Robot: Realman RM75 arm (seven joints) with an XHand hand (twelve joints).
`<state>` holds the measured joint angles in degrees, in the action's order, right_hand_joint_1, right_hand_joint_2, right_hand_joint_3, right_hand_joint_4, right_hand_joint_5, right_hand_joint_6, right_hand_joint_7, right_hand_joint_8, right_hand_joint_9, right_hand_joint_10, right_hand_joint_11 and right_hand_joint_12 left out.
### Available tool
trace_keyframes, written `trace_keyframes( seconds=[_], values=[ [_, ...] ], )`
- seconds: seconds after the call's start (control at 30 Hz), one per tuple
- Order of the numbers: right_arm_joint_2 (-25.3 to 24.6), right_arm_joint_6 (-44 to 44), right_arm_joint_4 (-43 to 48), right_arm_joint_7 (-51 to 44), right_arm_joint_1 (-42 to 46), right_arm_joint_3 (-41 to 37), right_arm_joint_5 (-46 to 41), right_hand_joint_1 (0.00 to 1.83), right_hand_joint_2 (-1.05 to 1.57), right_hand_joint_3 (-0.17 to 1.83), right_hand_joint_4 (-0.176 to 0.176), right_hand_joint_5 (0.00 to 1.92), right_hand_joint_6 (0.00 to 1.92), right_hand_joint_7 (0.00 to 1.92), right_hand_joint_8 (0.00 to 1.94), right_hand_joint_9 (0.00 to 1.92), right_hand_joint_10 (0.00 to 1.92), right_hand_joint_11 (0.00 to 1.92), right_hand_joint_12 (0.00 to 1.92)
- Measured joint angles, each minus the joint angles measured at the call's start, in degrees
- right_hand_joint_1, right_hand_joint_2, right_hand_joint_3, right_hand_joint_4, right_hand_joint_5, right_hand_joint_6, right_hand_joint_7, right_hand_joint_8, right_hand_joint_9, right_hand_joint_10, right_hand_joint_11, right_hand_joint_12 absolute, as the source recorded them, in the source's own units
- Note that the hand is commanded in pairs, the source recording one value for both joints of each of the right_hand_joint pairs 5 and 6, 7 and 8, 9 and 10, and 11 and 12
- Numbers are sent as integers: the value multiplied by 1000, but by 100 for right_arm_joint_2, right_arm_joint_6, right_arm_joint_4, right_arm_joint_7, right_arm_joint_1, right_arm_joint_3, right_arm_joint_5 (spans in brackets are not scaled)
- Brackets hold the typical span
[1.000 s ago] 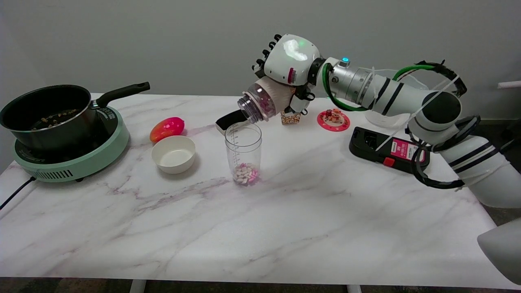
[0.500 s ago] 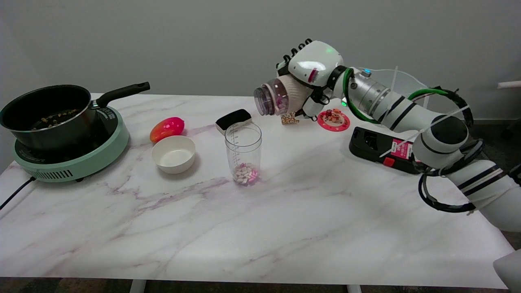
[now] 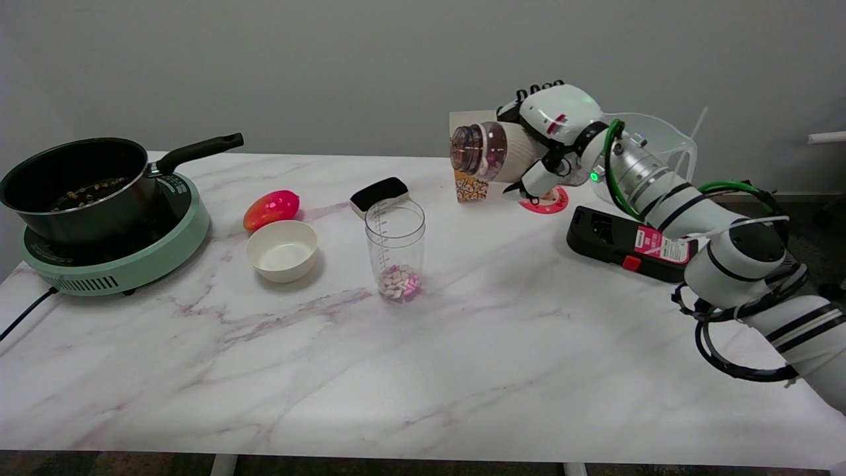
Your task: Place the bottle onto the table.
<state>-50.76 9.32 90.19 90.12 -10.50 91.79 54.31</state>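
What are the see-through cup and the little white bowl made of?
The measuring cup looks like clear plastic: you can see the pink and white pieces inside, and printed marks run up its side. The white bowl looks like smooth glazed ceramic, though it could be plastic.

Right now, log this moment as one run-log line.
right hand: holds clear plastic bottle | bottle: tilted on its side, mouth toward picture left, in the air | clear measuring cup: upright, pellets inside | step: not yet placed on white marble table

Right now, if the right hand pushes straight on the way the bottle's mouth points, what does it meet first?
Probably nothing: the right hand holds the bottle pointing left above the table; the path looks free, though depth is unclear.
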Motion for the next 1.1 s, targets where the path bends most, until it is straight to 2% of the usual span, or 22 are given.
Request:
trace_keyframes(
  seconds=[0.57, 1.1],
  values=[
    [-180, -224, -121, 4, 741, -596, -1542, 1226, 1571, 427, 0, 1920, 1920, 1715, 1715, 1568, 1568, 1303, 1303],
    [-553, 729, -1015, -267, 677, -842, -3271, 1226, 1571, 423, 0, 1920, 1920, 1709, 1709, 1570, 1570, 1306, 1306]
  ],
)
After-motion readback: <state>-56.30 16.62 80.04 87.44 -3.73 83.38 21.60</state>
